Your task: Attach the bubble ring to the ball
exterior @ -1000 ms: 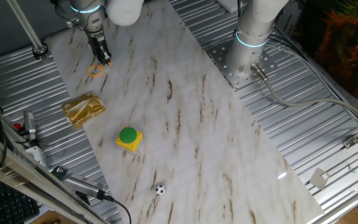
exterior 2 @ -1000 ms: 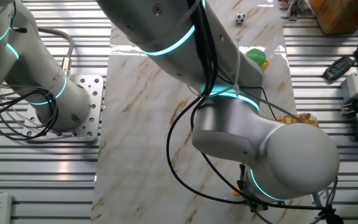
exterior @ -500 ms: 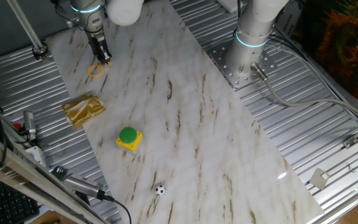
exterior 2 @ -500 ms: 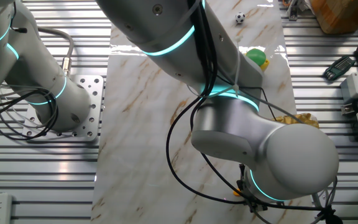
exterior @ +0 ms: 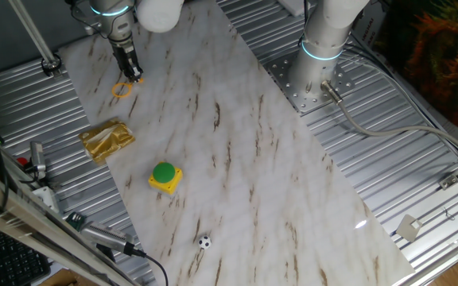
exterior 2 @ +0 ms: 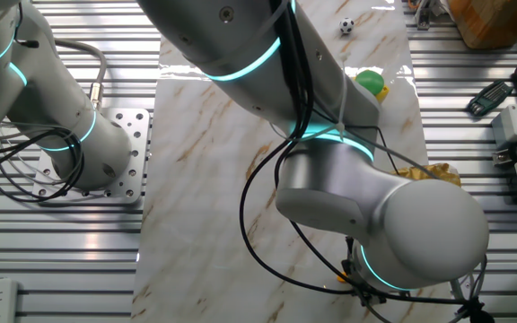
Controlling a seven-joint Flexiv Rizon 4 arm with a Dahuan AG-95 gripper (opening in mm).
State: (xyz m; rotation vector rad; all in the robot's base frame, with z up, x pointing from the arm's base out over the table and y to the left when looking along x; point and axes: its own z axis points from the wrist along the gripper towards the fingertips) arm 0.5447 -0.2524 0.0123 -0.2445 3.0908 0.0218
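Bubble ring (exterior: 122, 89), thin yellow-orange loop, gripper (exterior: 134, 76) touching

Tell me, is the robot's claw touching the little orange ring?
Cannot tell. In one fixed view the gripper tips meet the bubble ring handle, too small to confirm; the arm hides it in the other.

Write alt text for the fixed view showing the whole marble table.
The pincer is down at the bubble ring at the marble table's far end. The ball lies at the near edge, past a gold wrapper and green button.
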